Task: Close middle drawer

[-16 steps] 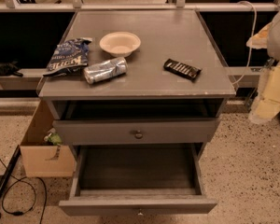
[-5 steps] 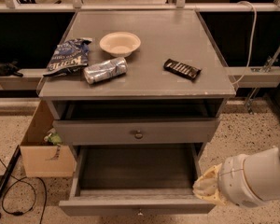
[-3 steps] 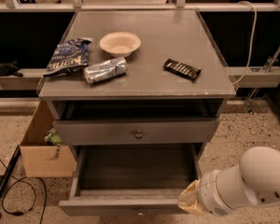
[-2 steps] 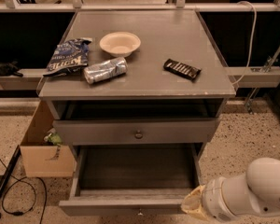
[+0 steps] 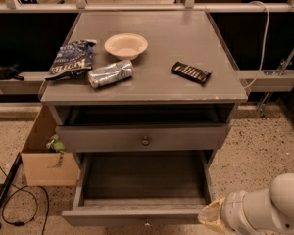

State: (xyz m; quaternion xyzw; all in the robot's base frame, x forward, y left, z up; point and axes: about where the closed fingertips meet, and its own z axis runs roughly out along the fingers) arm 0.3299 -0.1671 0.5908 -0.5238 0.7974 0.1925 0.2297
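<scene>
The middle drawer (image 5: 137, 216) is pulled far out at the bottom of the grey cabinet. It is a long dark box with a low front panel and a small knob (image 5: 146, 223). Above it sits the taller-fronted drawer (image 5: 143, 137) with a bigger round knob, nearly flush with the cabinet. My gripper (image 5: 211, 218) shows only as the tan end of my white arm (image 5: 264, 210) at the lower right. It is just right of the pulled-out drawer's front right corner, close to it; I cannot tell whether they touch.
On the cabinet top (image 5: 186, 38) lie a chip bag (image 5: 71, 58), a crushed can (image 5: 110, 73), a pale bowl (image 5: 126, 45) and a dark snack bar (image 5: 191, 72). A cardboard box (image 5: 45, 156) stands on the floor at the left, with cables (image 5: 19, 204) beside it.
My arm came in from the right and dropped to the drawer's front right corner. In the last second its tan end drifted slightly right and down. The drawer has not moved.
</scene>
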